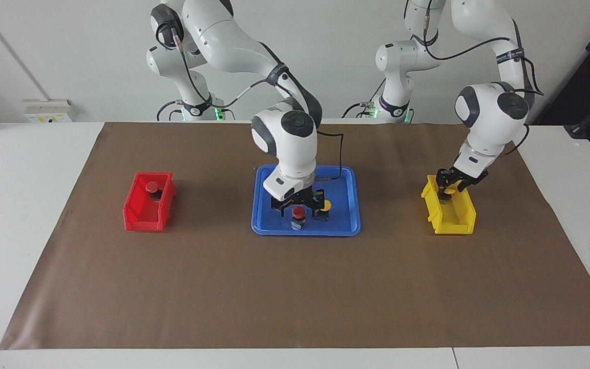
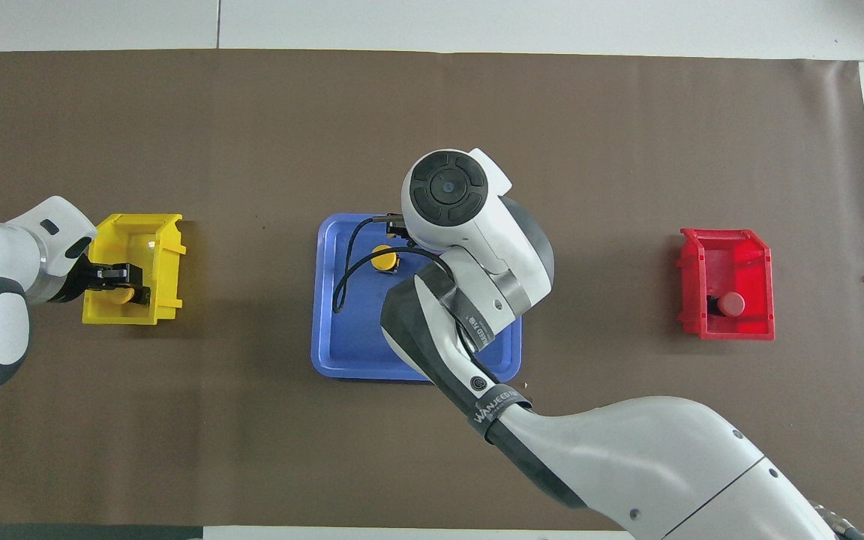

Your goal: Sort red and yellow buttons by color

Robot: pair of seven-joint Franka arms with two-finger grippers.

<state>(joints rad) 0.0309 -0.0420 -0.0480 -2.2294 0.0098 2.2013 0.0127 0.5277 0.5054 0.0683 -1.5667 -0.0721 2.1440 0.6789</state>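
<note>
The right claw (image 1: 298,205) is down in the blue tray (image 1: 264,225) at mid-table, fingers spread on either side of a red button (image 1: 298,213), not clearly pinching it. A yellow button (image 1: 324,206) stands just beside that one, at about its 2 o'clock in the facing view. The left claw (image 1: 448,188) is inside the yellow bin (image 1: 454,223) toward the left arm's end of the table, part open above another yellow button (image 2: 124,295) low in the bin. A second red button (image 1: 152,187) already sits in the red bin (image 1: 141,218) toward the right arm's end.

These buttons look light, rigid and top-heavy, with smooth domed caps likely to slip. The stubby black base seems the safer place to grip, squarely across its sides, keeping clear of the neighbouring yellow button.
</note>
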